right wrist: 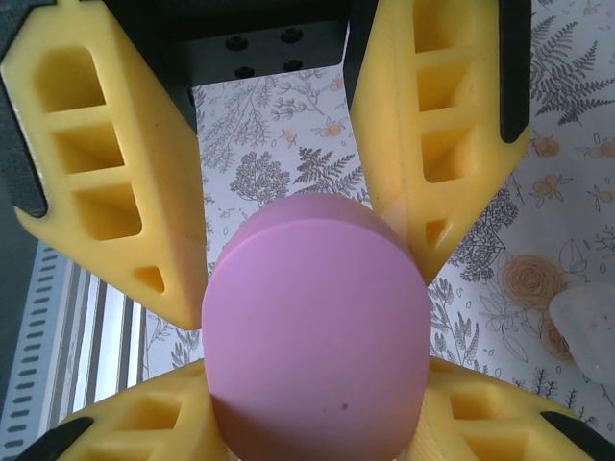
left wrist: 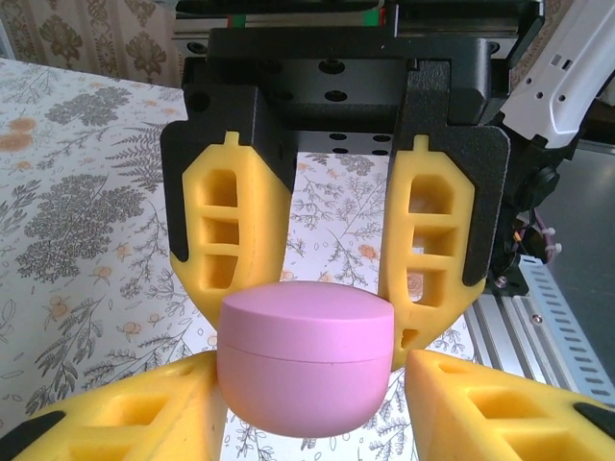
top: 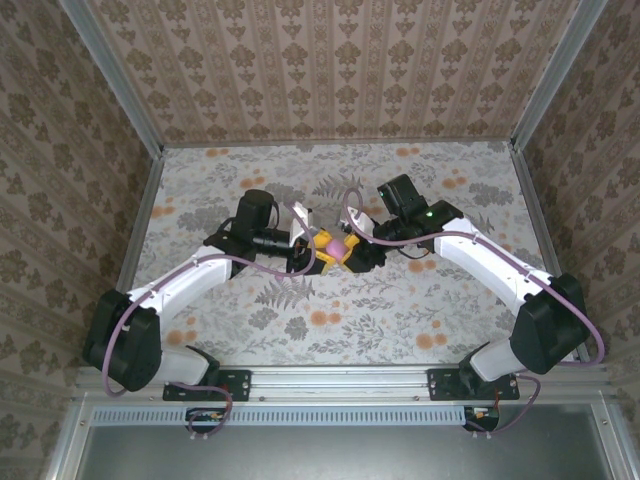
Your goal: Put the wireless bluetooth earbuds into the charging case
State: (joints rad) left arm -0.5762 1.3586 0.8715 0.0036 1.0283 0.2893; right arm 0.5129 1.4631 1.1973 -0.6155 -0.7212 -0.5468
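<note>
Around the pink charging case (top: 337, 247), two sets of yellow fingers, one from each side.

Left of the case, the left gripper (top: 325, 253): jaws partly apart and still closing on the case. From the left wrist, looks straight across the case, with own fingers (left wrist: 144, 408) low at both its flanks but not yet pressed to its rounded body.

Right of the case, the right gripper (top: 352, 252): jaws set narrower, clamped on the case. From the right wrist, shows own fingers (right wrist: 135, 423) hugging the case low on both sides and touching it. Beyond the case in each wrist view, the other gripper's two fingers, tips down at the case's far shoulders.

On the case itself, lid down, with a thin seam running level round the body just under the flat top. Smooth matte pink, oval when seen from the right wrist.

Below the case, the floral table (top: 400, 320). Looks lifted clear of it, with the pattern visible under the case's lower curve from the left wrist, though cannot tell for certain.

Just beyond the case and a little to its left, a white squarish thing (top: 300, 214), tilted, close by the left gripper's wrist. Apart from the case, at the right border of the right wrist view, a whitish rounded edge (right wrist: 584, 331) on the table, cut off there; cannot tell what it is.

Nearer than the case, the metal rail (top: 340, 380) with both arm bases bolted on.
</note>
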